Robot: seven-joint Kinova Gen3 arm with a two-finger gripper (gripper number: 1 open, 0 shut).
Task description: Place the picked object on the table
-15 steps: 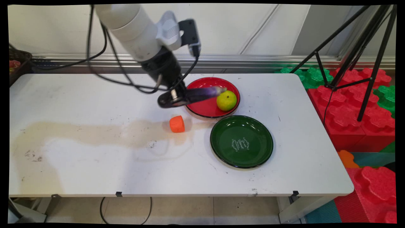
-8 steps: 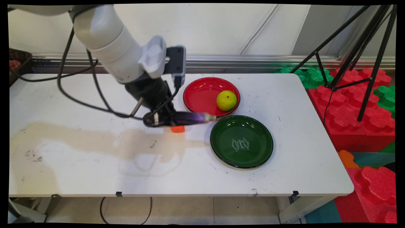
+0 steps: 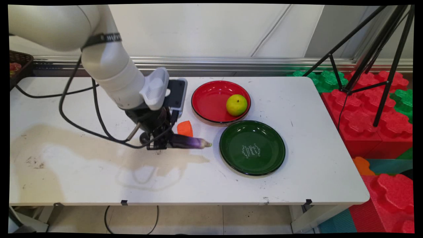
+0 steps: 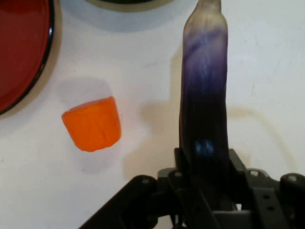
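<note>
My gripper (image 3: 162, 144) (image 4: 205, 167) is shut on the thick end of a purple eggplant (image 3: 190, 142) (image 4: 204, 95). The eggplant lies level well above the white table (image 3: 99, 178), its pale tip pointing right toward the green plate (image 3: 252, 147). An orange carrot piece (image 3: 184, 128) (image 4: 92, 124) sits on the table just behind the eggplant, apart from it. Further back right stands the red plate (image 3: 211, 99) (image 4: 19, 47) with a yellow-green fruit (image 3: 236, 104) in it.
The arm's tan shadow (image 3: 82, 138) spreads over the table's left half. Black cables (image 3: 96, 112) hang from the arm over the table. A dark basket (image 3: 18, 64) sits at the far left edge. Red and green foam blocks (image 3: 370, 109) and a black tripod (image 3: 380, 62) stand right of the table.
The gripper has carried the eggplant from over the red plate down and toward the near left, past the carrot piece, to a point well above the table left of the green plate.
</note>
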